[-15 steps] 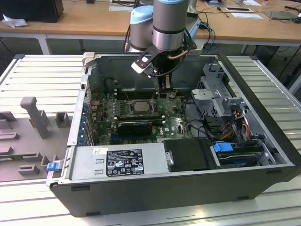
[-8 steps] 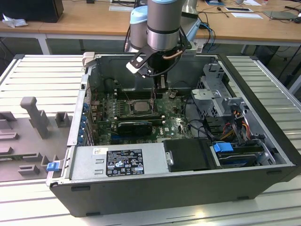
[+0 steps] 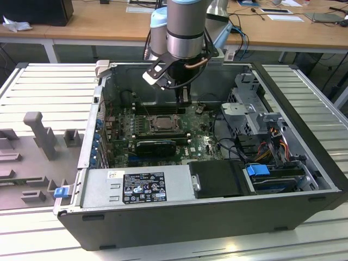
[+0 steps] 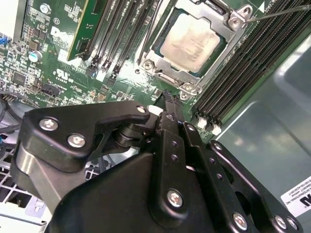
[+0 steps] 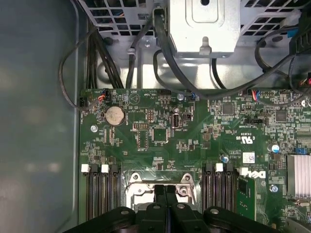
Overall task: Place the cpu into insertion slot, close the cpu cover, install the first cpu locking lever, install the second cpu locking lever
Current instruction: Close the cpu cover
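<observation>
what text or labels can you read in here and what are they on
Black label on the power supply, exterior view: print too small to read.
White sticker on the circuit board, first wrist view: too small to read.
White label on the case wall, second wrist view: cut off by the picture's edge, not legible.
Face of the cpu: no marking I can make out.

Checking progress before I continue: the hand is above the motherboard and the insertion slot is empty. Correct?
Not quite: the insertion slot is not empty. The second wrist view shows the cpu seated in it, framed by the cpu cover. The hand is above the motherboard, as you said.
</observation>
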`<state>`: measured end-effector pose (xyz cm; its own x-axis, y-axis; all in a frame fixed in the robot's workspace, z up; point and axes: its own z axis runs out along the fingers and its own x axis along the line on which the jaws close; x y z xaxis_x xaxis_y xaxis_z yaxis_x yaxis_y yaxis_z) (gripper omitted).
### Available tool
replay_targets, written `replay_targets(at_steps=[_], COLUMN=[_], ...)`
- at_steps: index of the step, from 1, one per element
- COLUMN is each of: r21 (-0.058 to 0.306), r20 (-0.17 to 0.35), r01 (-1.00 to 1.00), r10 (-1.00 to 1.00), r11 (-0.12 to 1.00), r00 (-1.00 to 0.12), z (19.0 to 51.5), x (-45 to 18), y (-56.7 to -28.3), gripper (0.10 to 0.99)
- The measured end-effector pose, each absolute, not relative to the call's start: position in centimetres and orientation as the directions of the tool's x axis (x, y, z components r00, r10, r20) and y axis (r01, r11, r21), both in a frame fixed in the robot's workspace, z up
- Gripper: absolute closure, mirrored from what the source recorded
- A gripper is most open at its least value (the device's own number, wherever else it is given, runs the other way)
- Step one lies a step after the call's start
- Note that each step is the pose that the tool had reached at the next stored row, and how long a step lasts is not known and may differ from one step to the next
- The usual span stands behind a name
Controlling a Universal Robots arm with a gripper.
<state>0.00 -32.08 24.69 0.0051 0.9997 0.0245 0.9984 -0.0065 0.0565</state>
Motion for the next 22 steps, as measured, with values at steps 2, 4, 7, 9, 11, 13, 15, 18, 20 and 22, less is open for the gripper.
replay_targets(at_steps=[2,4,7,9,11,13,15,18,20,22], r21=[0.057,0.057,0.057,0.057,0.057,0.057,0.057,0.057,0.057,0.057], r20=[0.025,0.025,0.025,0.024,0.025,0.025,0.025,0.025,0.025,0.025], r01=[0.998,0.998,0.998,0.998,0.998,0.998,0.998,0.998,0.998,0.998], r10=[1.000,1.000,1.000,1.000,1.000,1.000,1.000,1.000,1.000,1.000], r11=[-0.006,-0.007,-0.006,-0.006,-0.006,-0.006,-0.007,-0.006,-0.007,-0.007], r00=[0.005,0.005,0.005,0.005,0.005,0.005,0.005,0.005,0.005,0.005], z=[24.7,24.7,24.7,24.7,24.7,24.7,24.7,24.7,24.7,24.6], x=[-0.1,-0.2,-0.3,-0.4,-0.7,-1.1,-1.4,-1.9,-2.1,-2.5], y=[-32.1,-32.1,-32.1,-32.1,-32.1,-32.1,-32.1,-32.1,-32.1,-32.1], gripper=[0.980,0.980,0.980,0.980,0.980,0.980,0.980,0.980,0.980,0.980])
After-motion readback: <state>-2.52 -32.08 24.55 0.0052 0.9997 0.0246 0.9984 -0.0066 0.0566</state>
